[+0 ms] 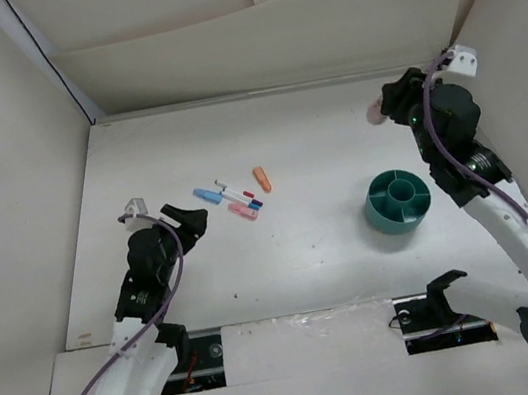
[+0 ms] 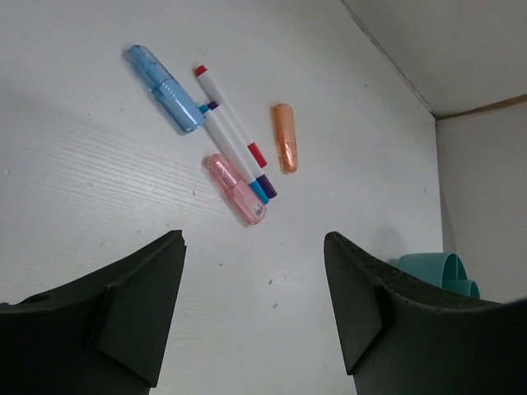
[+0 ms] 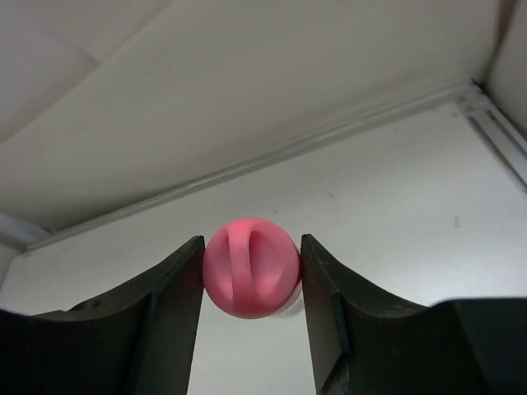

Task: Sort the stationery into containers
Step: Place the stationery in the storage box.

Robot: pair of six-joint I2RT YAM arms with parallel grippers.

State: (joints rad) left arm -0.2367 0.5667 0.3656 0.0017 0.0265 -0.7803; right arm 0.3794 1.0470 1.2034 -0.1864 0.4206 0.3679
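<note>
A light blue piece (image 1: 207, 196) (image 2: 163, 88), three thin white pens, one red-tipped (image 1: 234, 193) (image 2: 230, 118), one purple-capped and one blue-capped (image 1: 246, 201) (image 2: 235, 156), a pink piece (image 1: 243, 212) (image 2: 235, 188) and an orange piece (image 1: 262, 179) (image 2: 285, 137) lie together mid-table. My left gripper (image 1: 191, 218) (image 2: 254, 243) is open and empty just near-left of them. The teal divided cup (image 1: 376, 211) (image 2: 428, 265) stands at the right. My right gripper (image 1: 386, 108) (image 3: 251, 241) is shut on a piece with a round pink end (image 1: 375, 115) (image 3: 249, 267), held above the table behind the cup.
Cardboard walls enclose the table on the left, back and right; the right arm is close to the back right corner. A bare white stretch of table lies between the stationery cluster and the cup.
</note>
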